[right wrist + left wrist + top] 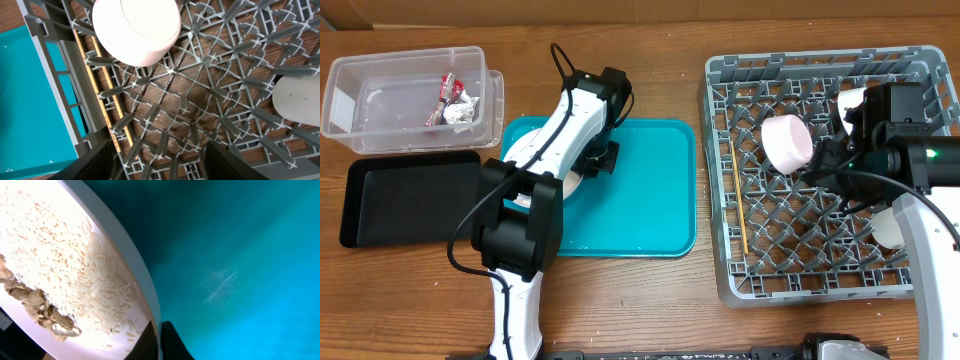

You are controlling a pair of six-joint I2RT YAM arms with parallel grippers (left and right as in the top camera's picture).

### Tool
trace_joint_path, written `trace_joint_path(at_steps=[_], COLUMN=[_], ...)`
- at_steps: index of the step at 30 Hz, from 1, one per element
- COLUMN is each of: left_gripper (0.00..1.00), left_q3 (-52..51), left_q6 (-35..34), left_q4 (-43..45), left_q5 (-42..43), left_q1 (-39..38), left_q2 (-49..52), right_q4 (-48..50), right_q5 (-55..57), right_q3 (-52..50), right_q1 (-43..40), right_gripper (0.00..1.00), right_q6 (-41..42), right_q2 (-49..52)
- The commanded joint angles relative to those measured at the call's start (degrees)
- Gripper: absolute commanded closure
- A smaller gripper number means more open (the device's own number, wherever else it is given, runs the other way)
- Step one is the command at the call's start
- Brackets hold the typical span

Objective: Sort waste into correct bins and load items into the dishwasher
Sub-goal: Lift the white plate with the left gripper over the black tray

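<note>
My left gripper [592,160] [160,332] is shut on the rim of the white plate [142,280], which is tilted over the teal tray [650,190]. White rice scraps [60,255] and brown bits lie on the plate. The arm hides most of the plate in the overhead view. My right gripper [838,150] [155,160] is open and empty above the grey dish rack [820,280] [225,100]. A white bowl [788,142] [136,30] lies on its side in the rack. The chopsticks [738,200] [102,95] lie along its left wall. No carrot stick shows.
The clear tub [380,100] at the back left holds the red wrapper [448,88] and the foil ball [460,112]. The black tray [410,195] lies in front of it. Another white bowl [888,228] [297,97] sits at the rack's right side.
</note>
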Motion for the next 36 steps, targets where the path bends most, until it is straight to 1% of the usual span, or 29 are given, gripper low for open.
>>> trace_joint_path(at_steps=[1,5,11,17,25,27,30,36], left_gripper=[0.96,0.96,0.96,0.96,0.96,0.96,0.96,0.96], left_q3=[1.51,1.51,1.51,1.51,1.49,1.49,1.49,1.4], left_q6=[-2.23,-4.0,-4.87,-8.09,-8.44,-8.2,-5.75,-1.51], left_q4=[-1.14,-2.54,-4.0,-6.82,-10.23,-10.86,-11.17,-10.91], left_q5=[-2.4,-3.72,-3.82,-3.82,-3.58,-3.32,-1.42,2.73], left_q1=[0.11,0.15,0.15,0.63,2.67,4.02,6.69,13.73], left_q2=[0.7,0.33,-1.84,-6.27,-14.43,-16.06,-17.75,-18.05], right_q4=[0.15,0.09,0.02,-0.37,-0.74,-0.74,-0.96,-1.73], right_q5=[-0.15,-0.15,-0.15,-0.15,-0.13,-0.13,-0.13,-0.13], right_q3=[0.13,0.13,0.13,0.13,0.13,0.13,0.13,0.13], right_q1=[-0.33,-0.33,-0.33,-0.33,-0.33,-0.33,-0.33,-0.33], right_gripper=[0.39,0.39,0.39,0.39,0.39,0.39,0.39,0.39], right_q6=[-0.04,-0.04,-0.04,-0.04,-0.07,-0.07,-0.07,-0.07], right_q2=[-0.15,-0.15,-0.15,-0.15,-0.15,-0.15,-0.17,-0.17])
